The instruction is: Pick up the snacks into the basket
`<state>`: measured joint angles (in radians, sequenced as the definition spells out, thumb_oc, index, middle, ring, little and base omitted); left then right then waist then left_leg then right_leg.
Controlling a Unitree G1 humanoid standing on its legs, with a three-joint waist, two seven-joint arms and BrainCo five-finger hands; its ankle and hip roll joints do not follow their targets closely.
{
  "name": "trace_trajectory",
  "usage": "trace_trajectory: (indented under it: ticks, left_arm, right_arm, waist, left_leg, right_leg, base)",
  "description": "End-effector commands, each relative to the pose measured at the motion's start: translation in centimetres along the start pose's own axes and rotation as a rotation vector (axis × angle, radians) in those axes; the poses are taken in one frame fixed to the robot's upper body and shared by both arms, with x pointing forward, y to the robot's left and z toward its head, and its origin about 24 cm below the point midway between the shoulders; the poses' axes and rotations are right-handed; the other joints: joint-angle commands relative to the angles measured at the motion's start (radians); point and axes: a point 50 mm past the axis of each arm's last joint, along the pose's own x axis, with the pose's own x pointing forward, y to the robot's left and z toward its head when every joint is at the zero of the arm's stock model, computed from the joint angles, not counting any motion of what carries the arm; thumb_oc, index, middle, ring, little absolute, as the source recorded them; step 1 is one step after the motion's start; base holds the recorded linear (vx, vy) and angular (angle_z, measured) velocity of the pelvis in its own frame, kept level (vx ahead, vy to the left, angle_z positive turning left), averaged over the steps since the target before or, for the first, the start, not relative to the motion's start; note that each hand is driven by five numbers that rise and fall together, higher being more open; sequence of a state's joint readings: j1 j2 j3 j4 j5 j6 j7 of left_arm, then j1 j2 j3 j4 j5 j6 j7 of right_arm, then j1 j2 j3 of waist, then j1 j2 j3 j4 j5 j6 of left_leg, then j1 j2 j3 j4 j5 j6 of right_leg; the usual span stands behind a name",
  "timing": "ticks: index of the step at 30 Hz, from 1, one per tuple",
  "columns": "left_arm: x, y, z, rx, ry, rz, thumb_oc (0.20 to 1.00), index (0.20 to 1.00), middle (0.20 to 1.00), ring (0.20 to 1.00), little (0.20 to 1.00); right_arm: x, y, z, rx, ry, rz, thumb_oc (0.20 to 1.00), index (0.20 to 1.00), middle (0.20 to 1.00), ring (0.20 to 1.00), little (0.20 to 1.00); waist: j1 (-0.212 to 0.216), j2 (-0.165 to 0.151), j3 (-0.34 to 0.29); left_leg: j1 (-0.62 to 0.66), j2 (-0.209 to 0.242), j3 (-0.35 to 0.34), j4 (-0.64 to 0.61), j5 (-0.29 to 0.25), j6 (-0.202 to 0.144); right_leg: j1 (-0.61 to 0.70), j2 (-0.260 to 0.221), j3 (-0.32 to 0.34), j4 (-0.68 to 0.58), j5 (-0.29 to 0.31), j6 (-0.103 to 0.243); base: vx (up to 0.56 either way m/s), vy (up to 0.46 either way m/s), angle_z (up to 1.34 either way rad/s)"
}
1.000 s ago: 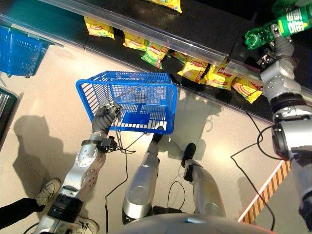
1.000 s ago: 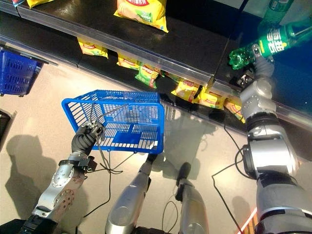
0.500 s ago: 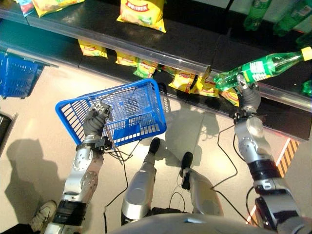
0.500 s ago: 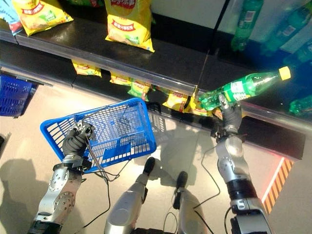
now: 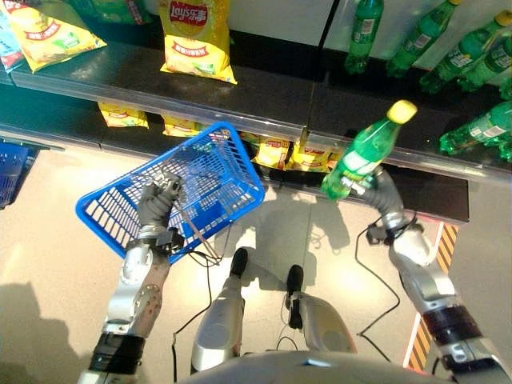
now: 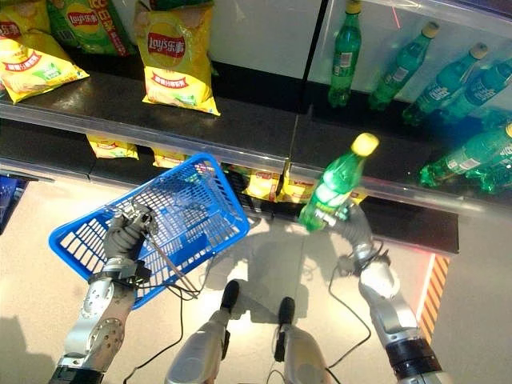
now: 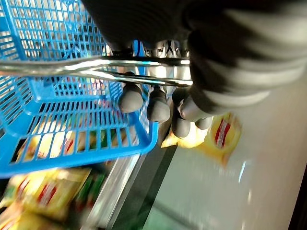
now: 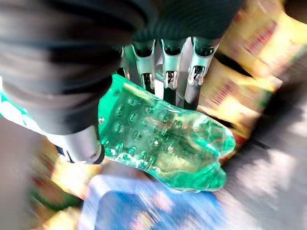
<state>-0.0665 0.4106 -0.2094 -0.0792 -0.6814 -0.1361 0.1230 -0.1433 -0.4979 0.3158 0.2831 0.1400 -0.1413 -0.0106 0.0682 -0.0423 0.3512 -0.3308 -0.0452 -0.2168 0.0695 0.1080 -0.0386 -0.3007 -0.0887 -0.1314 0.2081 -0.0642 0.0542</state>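
My left hand (image 5: 158,202) is shut on the metal handle (image 7: 96,72) of a blue plastic basket (image 5: 128,208), which hangs tilted in front of the shelves and looks empty. My right hand (image 5: 376,190) is shut on a green bottle (image 5: 362,156) with a yellow cap, held tilted in the air to the right of the basket. The wrist view shows the fingers (image 8: 165,67) curled round the bottle's base (image 8: 168,143). Yellow snack bags (image 5: 194,40) lie on the dark shelf (image 5: 264,96) above, and smaller yellow packs (image 5: 292,154) sit on the lower shelf.
More green bottles (image 6: 404,68) lie and stand on the shelf at the right behind a clear rail. Another yellow bag (image 6: 36,64) lies at the shelf's left. An orange-striped line (image 5: 428,336) marks the floor at right.
The camera has tilted up along the shelves. My right hand has brought the bottle back and left, away from the shelf. The basket has tipped further in my left hand.
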Motion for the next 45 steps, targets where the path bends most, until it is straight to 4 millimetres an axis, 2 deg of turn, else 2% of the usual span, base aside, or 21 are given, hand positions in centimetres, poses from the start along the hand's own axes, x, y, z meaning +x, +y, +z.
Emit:
trace_trajectory:
  ticks: [1,2,4,6,7,10,11,16,17,19,21,22,25,26,27,30,31,36,37,38,45]
  left_arm:
    - [2.0,-4.1,4.3,0.016,-0.223,-0.237,0.200,0.200,0.200,0.200,0.200]
    - [2.0,-4.1,4.3,0.016,-0.225,-0.237,0.200,0.200,0.200,0.200,0.200]
    - [2.7,-7.6,4.1,-0.036,-0.213,-0.367,0.200,0.200,0.200,0.200,0.200]
    - [2.8,-8.4,4.0,-0.051,-0.207,-0.398,0.200,0.200,0.200,0.200,0.200]
    - [3.0,-10.4,3.9,-0.078,-0.198,-0.469,0.200,0.200,0.200,0.200,0.200]
    - [3.0,-11.8,4.0,-0.099,-0.198,-0.523,0.200,0.200,0.200,0.200,0.200]
    - [2.8,-13.3,3.9,-0.126,-0.188,-0.577,0.200,0.200,0.200,0.200,0.200]
    - [2.4,-15.3,4.1,-0.158,-0.178,-0.651,0.200,0.200,0.200,0.200,0.200]
    - [2.2,-16.0,4.2,-0.179,-0.170,-0.677,0.200,0.200,0.200,0.200,0.200]
    - [2.1,-16.4,4.3,-0.184,-0.170,-0.691,0.200,0.200,0.200,0.200,0.200]
    - [1.9,-17.0,4.3,-0.194,-0.161,-0.718,0.200,0.200,0.200,0.200,0.200]
    - [1.6,-17.5,4.4,-0.205,-0.152,-0.746,0.200,0.200,0.200,0.200,0.200]
    - [1.2,-18.2,4.3,-0.216,-0.134,-0.786,0.200,0.200,0.200,0.200,0.200]
    - [1.2,-18.2,4.3,-0.216,-0.135,-0.787,0.200,0.200,0.200,0.200,0.200]
    - [0.9,-18.5,4.3,-0.214,-0.124,-0.811,0.200,0.200,0.200,0.200,0.200]
    - [0.7,-18.9,4.2,-0.223,-0.113,-0.832,0.200,0.200,0.200,0.200,0.200]
    - [0.5,-19.3,4.5,-0.225,-0.118,-0.860,0.200,0.200,0.200,0.200,0.200]
    - [0.1,-20.0,5.4,-0.238,-0.142,-0.910,0.200,0.200,0.200,0.200,0.200]
    - [0.0,-20.2,5.7,-0.237,-0.151,-0.920,0.200,0.200,0.200,0.200,0.200]
    - [0.0,-20.3,5.9,-0.242,-0.157,-0.923,0.200,0.200,0.200,0.200,0.200]
    - [0.0,-20.9,7.2,-0.283,-0.209,-0.932,0.200,0.200,0.200,0.200,0.200]
  right_arm:
    - [2.2,2.7,4.3,-0.160,-0.197,0.171,0.200,0.200,0.200,0.200,0.200]
    - [2.2,2.7,4.3,-0.161,-0.198,0.171,0.200,0.200,0.200,0.200,0.200]
    - [4.0,5.7,5.0,-0.252,-0.204,0.278,0.200,0.200,0.200,0.200,0.200]
    - [4.5,6.5,5.4,-0.274,-0.217,0.290,0.200,0.200,0.200,0.200,0.200]
    - [5.8,7.8,6.0,-0.354,-0.218,0.310,0.200,0.200,0.200,0.200,0.200]
    - [6.7,8.6,6.2,-0.385,-0.209,0.305,0.200,0.200,0.200,0.200,0.200]
    - [7.6,9.2,6.8,-0.411,-0.206,0.284,0.200,0.200,0.200,0.200,0.200]
    - [9.2,9.3,8.2,-0.358,-0.194,0.207,0.200,0.200,0.200,0.200,0.200]
    - [10.2,8.4,9.8,-0.326,-0.210,0.142,0.200,0.200,0.200,0.200,0.200]
    - [10.8,7.8,10.7,-0.309,-0.214,0.102,0.200,0.200,0.200,0.200,0.200]
    - [11.9,6.0,12.2,-0.288,-0.215,0.014,0.200,0.200,0.200,0.200,0.200]
    - [13.0,4.3,14.2,-0.248,-0.217,-0.075,0.200,0.200,0.200,0.200,0.200]
    - [14.0,2.0,17.0,-0.200,-0.231,-0.174,0.200,0.200,0.200,0.200,0.200]
    - [14.0,2.0,17.1,-0.200,-0.231,-0.175,0.200,0.200,0.200,0.200,0.200]
    - [14.4,0.5,18.2,-0.186,-0.214,-0.236,0.200,0.200,0.200,0.200,0.200]
    - [14.7,-0.5,19.0,-0.159,-0.187,-0.269,0.200,0.200,0.200,0.200,0.200]
    - [14.8,-1.8,18.7,-0.181,-0.148,-0.311,0.200,0.200,0.200,0.200,0.200]
    - [14.8,-3.0,17.6,-0.263,-0.058,-0.337,0.200,0.200,0.200,0.200,0.200]
    - [14.7,-3.4,16.7,-0.295,-0.012,-0.355,0.655,0.655,0.655,0.655,0.655]
    - [14.7,-3.3,16.4,-0.328,0.002,-0.342,1.000,1.000,1.000,1.000,1.000]
    - [14.3,-2.0,12.8,-0.426,0.130,-0.286,1.000,1.000,1.000,1.000,1.000]
  waist:
    - [-0.006,-0.022,0.023]
    - [-0.008,-0.022,0.020]
    - [0.014,-0.017,0.059]
    - [0.018,-0.014,0.063]
    - [0.035,-0.005,0.084]
    - [0.047,0.002,0.096]
    - [0.063,0.010,0.112]
    - [0.088,0.027,0.143]
    - [0.103,0.040,0.156]
    - [0.108,0.045,0.162]
    - [0.122,0.056,0.169]
    - [0.139,0.065,0.169]
    - [0.162,0.080,0.169]
    - [0.162,0.080,0.169]
    - [0.176,0.092,0.169]
    - [0.188,0.101,0.169]
    - [0.196,0.110,0.169]
    - [0.208,0.126,0.169]
    - [0.209,0.129,0.169]
    - [0.209,0.133,0.169]
    - [0.198,0.147,0.169]
  left_leg:
    - [-0.025,-0.068,-0.011,0.150,-0.154,0.039]
    - [-0.031,-0.069,-0.012,0.148,-0.148,0.039]
    - [-0.078,-0.077,-0.026,0.183,-0.154,0.036]
    - [-0.090,-0.078,-0.034,0.181,-0.146,0.035]
    - [-0.104,-0.080,-0.041,0.189,-0.148,0.033]
    - [-0.113,-0.081,-0.050,0.181,-0.137,0.031]
    - [-0.122,-0.086,-0.064,0.184,-0.134,0.030]
    - [-0.132,-0.097,-0.089,0.191,-0.135,0.029]
    - [-0.141,-0.104,-0.100,0.192,-0.132,0.029]
    - [-0.144,-0.106,-0.106,0.191,-0.131,0.029]
    - [-0.150,-0.111,-0.117,0.192,-0.129,0.029]
    - [-0.162,-0.116,-0.128,0.195,-0.128,0.030]
    - [-0.183,-0.124,-0.142,0.197,-0.125,0.030]
    - [-0.183,-0.124,-0.143,0.198,-0.125,0.030]
    - [-0.187,-0.127,-0.152,0.192,-0.124,0.030]
    - [-0.194,-0.130,-0.160,0.188,-0.121,0.030]
    - [-0.199,-0.132,-0.168,0.186,-0.117,0.030]
    - [-0.208,-0.136,-0.183,0.175,-0.108,0.027]
    - [-0.210,-0.137,-0.185,0.174,-0.105,0.026]
    - [-0.213,-0.138,-0.187,0.173,-0.103,0.024]
    - [-0.206,-0.140,-0.192,0.170,-0.100,0.023]
  right_leg:
    - [-0.027,-0.019,0.010,0.031,-0.019,0.043]
    - [-0.032,-0.020,0.009,0.029,-0.014,0.044]
    - [-0.060,-0.024,-0.002,0.048,-0.022,0.041]
    - [-0.071,-0.027,-0.005,0.048,-0.017,0.041]
    - [-0.086,-0.028,-0.012,0.064,-0.021,0.040]
    - [-0.095,-0.029,-0.017,0.063,-0.018,0.040]
    - [-0.098,-0.034,-0.026,0.069,-0.022,0.040]
    - [-0.105,-0.039,-0.042,0.091,-0.033,0.039]
    - [-0.111,-0.042,-0.051,0.099,-0.035,0.038]
    - [-0.115,-0.043,-0.056,0.103,-0.037,0.037]
    - [-0.121,-0.046,-0.065,0.110,-0.041,0.035]
    - [-0.133,-0.049,-0.077,0.118,-0.044,0.033]
    - [-0.148,-0.052,-0.096,0.126,-0.049,0.032]
    - [-0.149,-0.052,-0.096,0.126,-0.049,0.032]
    - [-0.157,-0.055,-0.102,0.132,-0.052,0.032]
    - [-0.164,-0.057,-0.112,0.138,-0.054,0.031]
    - [-0.168,-0.061,-0.119,0.141,-0.056,0.031]
    - [-0.177,-0.066,-0.138,0.148,-0.061,0.030]
    - [-0.178,-0.068,-0.141,0.150,-0.062,0.030]
    - [-0.180,-0.069,-0.143,0.151,-0.062,0.030]
    - [-0.180,-0.078,-0.152,0.166,-0.066,0.030]
  base:
    - [-0.08,-0.016,0.07]
    - [-0.07,-0.044,0.05]
    - [-0.10,-0.038,0.03]
    - [-0.08,-0.019,0.06]
    - [-0.07,-0.019,0.14]
    - [-0.05,-0.017,0.15]
    - [-0.03,-0.021,0.16]
    - [-0.01,-0.034,0.22]
    - [-0.02,-0.014,0.26]
    - [-0.01,-0.022,0.25]
    - [0.01,-0.029,0.19]
    - [0.02,-0.041,0.16]
    - [0.02,-0.027,0.17]
    - [0.03,-0.028,0.26]
    - [0.02,-0.014,0.25]
    - [0.02,-0.026,0.19]
    - [0.03,-0.034,0.12]
    - [0.01,-0.023,0.19]
    - [0.01,-0.014,0.12]
    - [0.01,-0.023,0.12]
    - [0.00,-0.003,0.05]
